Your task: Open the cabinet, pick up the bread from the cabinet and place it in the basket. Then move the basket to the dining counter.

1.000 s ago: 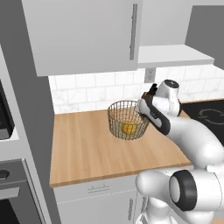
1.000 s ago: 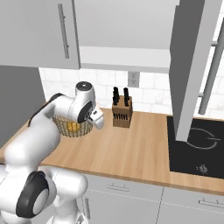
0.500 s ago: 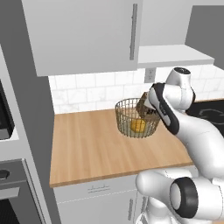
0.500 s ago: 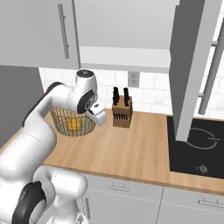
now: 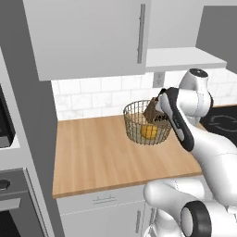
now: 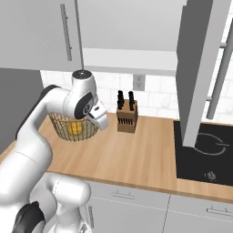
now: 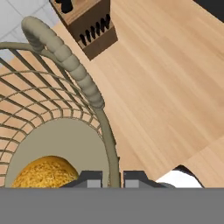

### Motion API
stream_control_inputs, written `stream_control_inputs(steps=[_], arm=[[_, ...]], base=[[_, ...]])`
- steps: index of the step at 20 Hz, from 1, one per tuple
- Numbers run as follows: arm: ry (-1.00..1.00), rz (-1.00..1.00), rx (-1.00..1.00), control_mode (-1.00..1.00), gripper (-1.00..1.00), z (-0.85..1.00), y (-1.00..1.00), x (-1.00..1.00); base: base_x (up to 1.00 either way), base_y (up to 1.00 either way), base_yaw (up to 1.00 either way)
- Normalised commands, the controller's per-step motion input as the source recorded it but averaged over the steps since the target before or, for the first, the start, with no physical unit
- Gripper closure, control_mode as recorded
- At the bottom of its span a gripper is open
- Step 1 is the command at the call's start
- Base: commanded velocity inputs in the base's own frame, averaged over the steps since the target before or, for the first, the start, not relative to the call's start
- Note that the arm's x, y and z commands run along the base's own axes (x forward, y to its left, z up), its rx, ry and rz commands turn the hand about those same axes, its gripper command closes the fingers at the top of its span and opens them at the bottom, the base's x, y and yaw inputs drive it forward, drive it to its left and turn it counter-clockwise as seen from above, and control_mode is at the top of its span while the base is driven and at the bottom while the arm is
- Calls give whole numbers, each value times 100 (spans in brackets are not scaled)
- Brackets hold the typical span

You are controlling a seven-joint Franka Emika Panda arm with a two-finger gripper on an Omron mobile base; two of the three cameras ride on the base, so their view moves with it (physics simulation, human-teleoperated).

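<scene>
Wooden countertop (image 5: 97,152) beneath basket (image 5: 139,125) pinched by fingers (image 7: 89,178)

A knife block (image 6: 127,118) stands beside a black cooktop (image 6: 205,150).

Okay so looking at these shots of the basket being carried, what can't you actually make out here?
- Basket, right base view: its right side is hidden behind the arm's wrist.
- Bread, hand view: its lower part is cut off at the bottom of the picture.
- Gripper, hand view: just the fingertips show, closed on the basket's rim wire.
- Knife block, left base view: mostly hidden by basket mesh and the arm.
</scene>
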Motion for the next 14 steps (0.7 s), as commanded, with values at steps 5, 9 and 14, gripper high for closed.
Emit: stream_control_inputs(steps=[5,9,14], arm=[[-2,-2,0,-100,100,19,-8,-20],[0,-2,0,-100,100,14,-20,-26],[0,0,0,100,100,0,-7,-10]], base=[[0,0,0],[0,0,0],[-60,-17,1]])
